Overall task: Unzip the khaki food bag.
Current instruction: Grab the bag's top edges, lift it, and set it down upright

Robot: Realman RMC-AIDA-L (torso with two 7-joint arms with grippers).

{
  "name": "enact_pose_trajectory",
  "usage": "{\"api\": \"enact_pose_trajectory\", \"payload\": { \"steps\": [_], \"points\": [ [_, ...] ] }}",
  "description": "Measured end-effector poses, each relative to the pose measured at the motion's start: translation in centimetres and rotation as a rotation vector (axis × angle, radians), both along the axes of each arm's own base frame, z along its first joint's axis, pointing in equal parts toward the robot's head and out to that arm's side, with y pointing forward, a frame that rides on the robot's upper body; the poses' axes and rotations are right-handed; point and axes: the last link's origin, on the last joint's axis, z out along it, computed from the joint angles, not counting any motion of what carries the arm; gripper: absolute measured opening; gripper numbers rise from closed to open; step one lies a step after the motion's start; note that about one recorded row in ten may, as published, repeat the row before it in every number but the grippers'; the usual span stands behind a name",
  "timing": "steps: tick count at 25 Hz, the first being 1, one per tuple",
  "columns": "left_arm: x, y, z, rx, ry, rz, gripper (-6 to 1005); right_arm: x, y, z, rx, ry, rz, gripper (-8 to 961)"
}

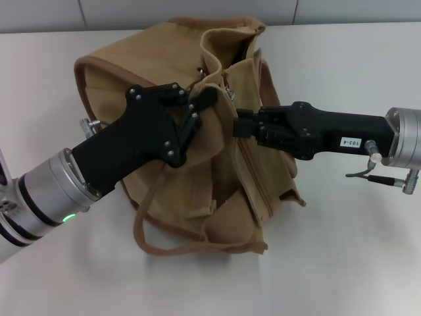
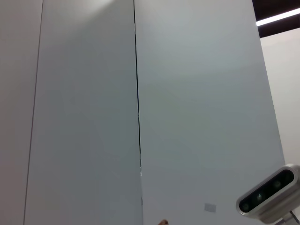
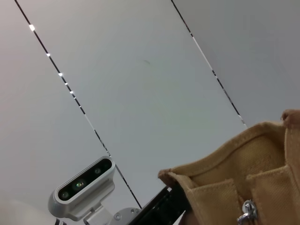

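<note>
The khaki food bag [image 1: 131,79] lies on the white table [image 1: 342,263], with its zipper [image 1: 253,178] running down the middle. The top end gapes open [image 1: 230,46]. My left gripper [image 1: 202,100] comes from the lower left and is shut on the bag's fabric edge beside the zipper. My right gripper [image 1: 238,126] comes from the right, and its tips are partly open on the zipper line. They hold no pull. The right wrist view shows the bag's rim [image 3: 234,173] and a silver metal pull [image 3: 246,213].
A webbing handle [image 1: 148,224] loops on the table in front of the bag. A silver snap [image 1: 89,124] sits on the bag's left side. The wrist views show mostly ceiling panels and the other arm's wrist camera [image 2: 269,197] [image 3: 84,187].
</note>
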Motion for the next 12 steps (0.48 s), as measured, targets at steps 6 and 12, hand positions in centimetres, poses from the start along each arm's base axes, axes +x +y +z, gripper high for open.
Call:
{"api": "enact_pose_trajectory", "payload": {
  "steps": [6, 12],
  "points": [
    [-0.04, 0.11, -0.03, 0.002, 0.005, 0.005, 42, 0.10, 0.07, 0.12, 0.004, -0.004, -0.002, 283],
    [-0.09, 0.20, 0.01, 0.006, 0.008, 0.007, 41, 0.49, 0.50, 0.17, 0.013, -0.023, -0.035, 222]
  ]
}}
